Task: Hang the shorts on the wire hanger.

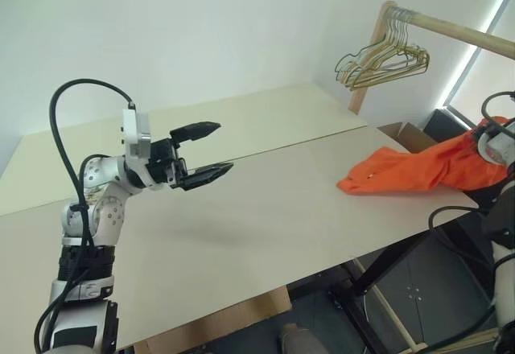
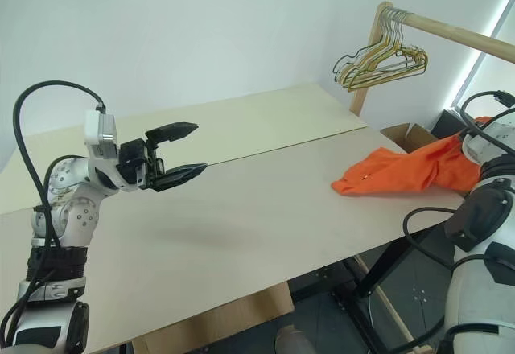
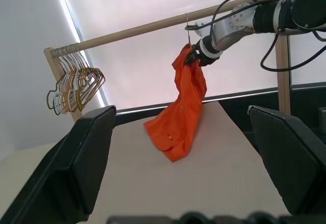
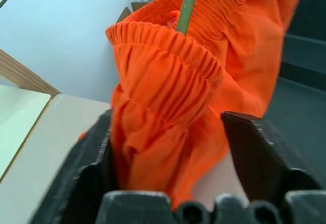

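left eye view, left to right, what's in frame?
Left end effector, open over the pale wooden table → bunch of gold and dark wire hangers on the wooden rail → bright orange fabric shorts at the table's right edge.

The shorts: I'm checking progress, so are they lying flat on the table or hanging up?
Partly hanging. The shorts drape from the wire hanger at the rail, their lower end resting on the table.

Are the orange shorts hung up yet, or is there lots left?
Nearly done: the shorts hang by their waistband from the wire hanger on the wooden rail. The right gripper stands open around them, so it must pull away. One end trails on the table.
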`<state>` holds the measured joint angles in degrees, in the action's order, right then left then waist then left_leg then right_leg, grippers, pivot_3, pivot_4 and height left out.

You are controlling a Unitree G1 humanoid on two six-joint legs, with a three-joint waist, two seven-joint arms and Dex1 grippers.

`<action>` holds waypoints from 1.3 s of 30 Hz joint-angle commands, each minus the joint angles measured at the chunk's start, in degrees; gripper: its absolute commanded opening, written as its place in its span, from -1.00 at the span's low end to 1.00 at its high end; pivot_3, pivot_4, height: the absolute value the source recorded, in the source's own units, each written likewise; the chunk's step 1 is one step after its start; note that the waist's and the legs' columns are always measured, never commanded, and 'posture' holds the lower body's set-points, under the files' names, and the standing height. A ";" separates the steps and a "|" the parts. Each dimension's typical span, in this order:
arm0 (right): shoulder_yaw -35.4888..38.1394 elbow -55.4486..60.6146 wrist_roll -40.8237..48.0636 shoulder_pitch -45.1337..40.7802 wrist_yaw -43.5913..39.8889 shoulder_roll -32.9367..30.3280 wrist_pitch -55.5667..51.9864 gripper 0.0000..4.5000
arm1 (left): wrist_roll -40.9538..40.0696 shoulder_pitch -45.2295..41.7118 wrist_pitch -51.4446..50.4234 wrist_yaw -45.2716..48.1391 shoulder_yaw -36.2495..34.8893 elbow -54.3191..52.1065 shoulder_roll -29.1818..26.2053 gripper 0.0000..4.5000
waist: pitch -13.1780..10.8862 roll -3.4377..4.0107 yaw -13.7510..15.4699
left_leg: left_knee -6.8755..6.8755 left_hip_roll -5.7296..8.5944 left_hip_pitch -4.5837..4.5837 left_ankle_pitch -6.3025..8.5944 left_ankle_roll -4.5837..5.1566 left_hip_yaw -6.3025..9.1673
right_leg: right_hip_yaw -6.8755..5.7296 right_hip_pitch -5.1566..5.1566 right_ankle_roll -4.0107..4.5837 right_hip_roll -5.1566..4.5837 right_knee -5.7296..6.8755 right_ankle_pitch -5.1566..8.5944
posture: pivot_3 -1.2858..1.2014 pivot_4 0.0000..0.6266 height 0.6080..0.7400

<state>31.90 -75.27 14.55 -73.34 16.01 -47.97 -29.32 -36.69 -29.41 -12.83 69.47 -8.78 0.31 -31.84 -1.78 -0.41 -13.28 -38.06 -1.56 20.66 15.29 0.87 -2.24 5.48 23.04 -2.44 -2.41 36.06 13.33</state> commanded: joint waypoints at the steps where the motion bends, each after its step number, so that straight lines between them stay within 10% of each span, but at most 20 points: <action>1: -0.97 1.74 -0.39 -1.56 0.55 -0.19 1.47 0.98 | -1.91 -0.32 0.34 -0.06 -1.36 -2.42 0.16 1.00 | 0.00 0.00 0.02 | 0.00 0.00 0.00 0.00 0.00 0.00 | 0.00 0.00 0.00 0.00 0.00 0.00 | -0.06 -1.00 1.00; 28: -22.49 20.33 -21.13 3.02 11.31 4.53 16.13 0.98 | -8.12 0.47 -1.48 -1.20 -4.06 -3.14 1.74 1.00 | 0.01 0.01 0.01 | 0.00 0.02 -0.27 0.01 0.02 -0.02 | 0.08 0.02 0.04 -0.02 0.01 -0.09 | -0.05 -1.00 1.00; 39: -34.60 36.48 -22.41 12.56 -17.50 14.34 18.62 0.98 | -8.71 6.16 -5.48 -5.26 -8.24 -5.81 -2.55 1.00 | 0.02 -0.03 0.47 | -0.01 -0.06 -0.42 0.01 0.03 0.10 | 0.05 -0.02 0.06 0.04 0.08 -0.17 | 0.01 -1.00 1.00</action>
<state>-1.42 -42.56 -7.89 -60.97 2.69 -34.04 -10.30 -44.89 -23.09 -17.29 65.48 -14.41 -4.12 -32.78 -1.76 -0.44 -12.82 -38.07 -1.63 20.23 15.30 0.90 -2.11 5.51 23.03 -2.33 -2.34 36.15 13.12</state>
